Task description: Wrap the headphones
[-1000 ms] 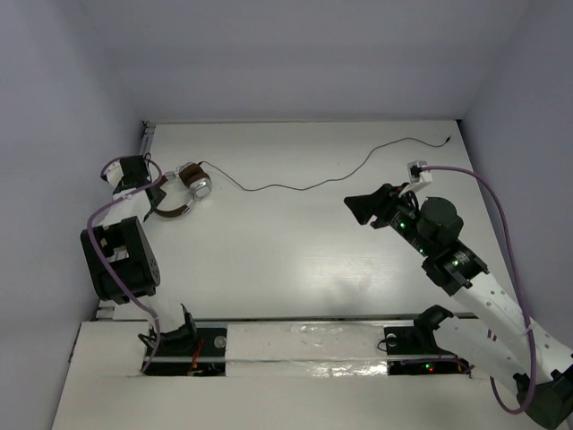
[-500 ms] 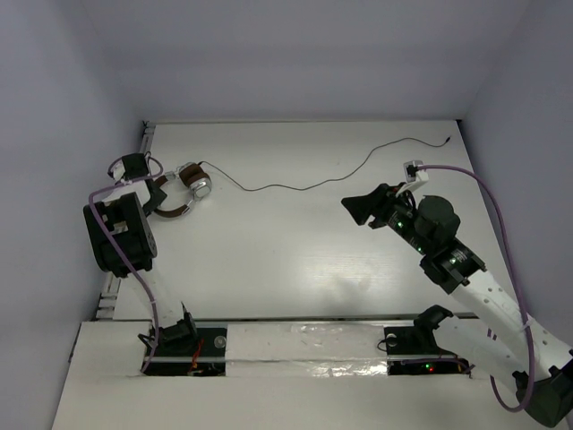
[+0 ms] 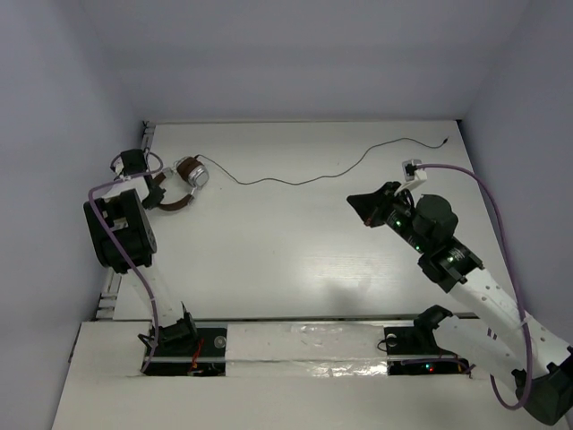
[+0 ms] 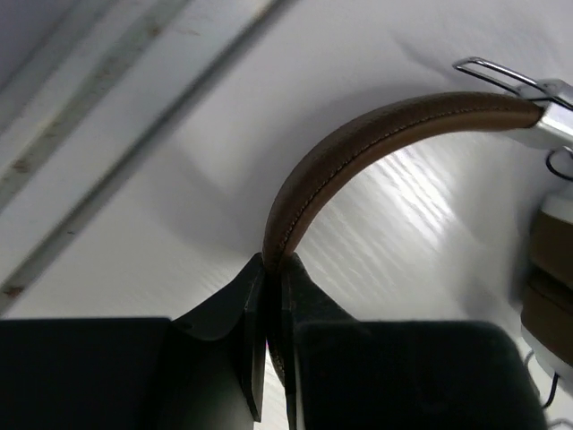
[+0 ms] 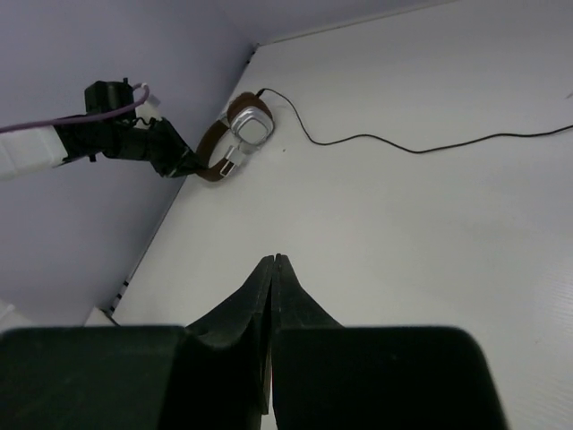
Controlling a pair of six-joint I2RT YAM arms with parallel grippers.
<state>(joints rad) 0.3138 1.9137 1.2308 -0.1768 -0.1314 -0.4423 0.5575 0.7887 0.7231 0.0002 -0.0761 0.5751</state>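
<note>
Headphones (image 3: 185, 182) sit at the counter's (image 3: 295, 242) far-left side, cord (image 3: 309, 182) trailing rightward; my left claw (image 4: 273, 269) pinches their brown headband (image 4: 358, 143), my right claw (image 5: 273, 264) is pressed together, holding nothing, above the counter.

Brown/silver headphones (image 3: 190, 173) far L; blk cord (image 3: 277, 182) unwound, trailing R.
</note>
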